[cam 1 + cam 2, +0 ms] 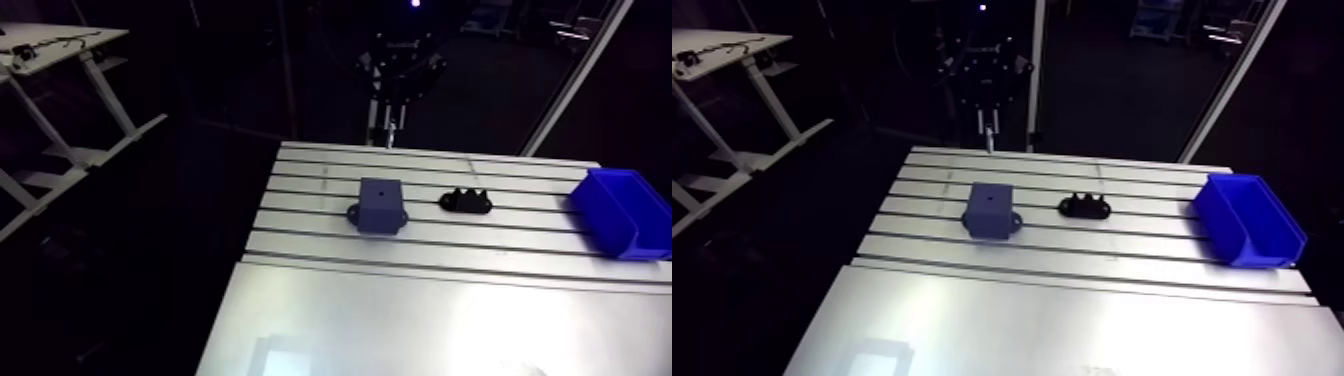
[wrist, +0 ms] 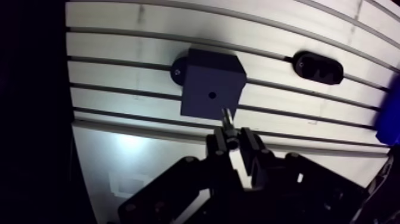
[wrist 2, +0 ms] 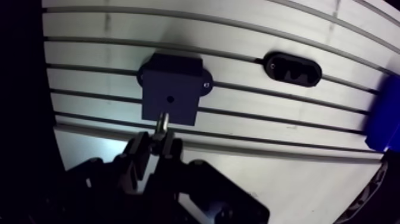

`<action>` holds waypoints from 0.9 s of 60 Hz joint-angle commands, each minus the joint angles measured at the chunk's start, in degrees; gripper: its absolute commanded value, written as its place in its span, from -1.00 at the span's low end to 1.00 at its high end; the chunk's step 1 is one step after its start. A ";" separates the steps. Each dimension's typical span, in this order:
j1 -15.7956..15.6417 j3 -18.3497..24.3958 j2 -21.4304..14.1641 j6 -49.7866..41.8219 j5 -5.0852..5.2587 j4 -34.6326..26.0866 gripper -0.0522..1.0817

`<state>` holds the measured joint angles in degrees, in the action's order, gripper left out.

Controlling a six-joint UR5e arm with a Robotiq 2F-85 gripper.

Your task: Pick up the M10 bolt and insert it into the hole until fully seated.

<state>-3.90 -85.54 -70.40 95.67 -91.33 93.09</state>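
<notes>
A dark blue-grey block [image 2: 211,83] with side ears stands on the slotted table, and a small hole [image 2: 211,94] shows in its top face. My gripper [image 2: 233,140] is shut on the M10 bolt [image 2: 225,117], whose metal shank sticks out past the fingertips. In the wrist view the bolt tip lies over the block's near edge, short of the hole and well above it. In the arm view the gripper [image 1: 990,90] hangs high over the block [image 1: 990,210].
A black holder [image 1: 1086,207] with notches lies to the right of the block. A blue bin [image 1: 1252,218] stands at the table's right edge. A smooth metal plate [image 1: 1072,320] covers the near part of the table.
</notes>
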 commanded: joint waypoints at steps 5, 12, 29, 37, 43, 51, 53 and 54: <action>-0.58 -0.02 1.69 -0.09 -0.47 0.20 0.99; -0.75 -0.11 2.04 -0.76 -0.55 0.20 0.99; -0.94 -0.52 2.34 -1.22 -0.66 0.73 0.99; -1.26 -1.06 2.16 -1.23 -0.74 1.05 0.99; -1.37 -1.73 1.91 -1.23 -0.74 1.83 1.00; -1.38 -2.46 1.81 -1.23 -0.81 2.56 1.00; -1.38 -2.63 1.81 -1.23 -1.05 2.72 1.00; -1.38 -2.73 1.73 -1.31 -1.31 2.75 1.00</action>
<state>-5.18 -87.18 -68.42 94.46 -92.08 94.82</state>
